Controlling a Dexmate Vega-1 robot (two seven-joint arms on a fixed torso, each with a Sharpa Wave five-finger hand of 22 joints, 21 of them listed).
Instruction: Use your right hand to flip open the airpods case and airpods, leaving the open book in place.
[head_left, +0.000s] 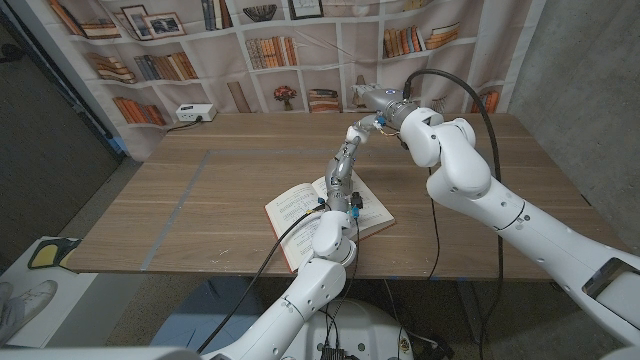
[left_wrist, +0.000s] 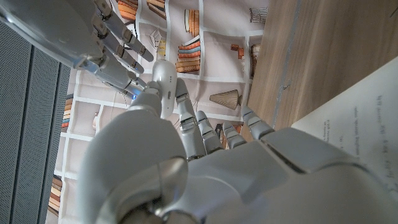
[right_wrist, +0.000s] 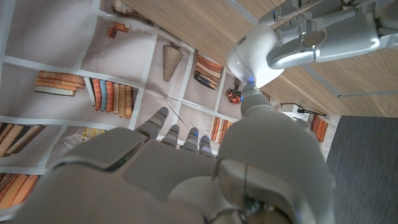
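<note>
Right hand empty, fingers apart, left hand (head_left: 341, 172) holding a white object over open book (head_left: 300, 205).

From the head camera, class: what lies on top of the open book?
The left arm and left hand reach over the open book. Printed pages show either side; whatever lies beneath the arm is covered, and no airpods case can be made out.

Backdrop: a curtain (head_left: 300, 50) printed with bookshelves is hanging behind the table.
Table: pale wooden top (head_left: 200, 200) is stretching across the room.
Power strip: white box (head_left: 195, 113) is sitting at the table's far left.
Left wall: dark panel (head_left: 50, 140) is standing alongside.
Right wall: grey concrete (head_left: 580, 70) is showing.
</note>
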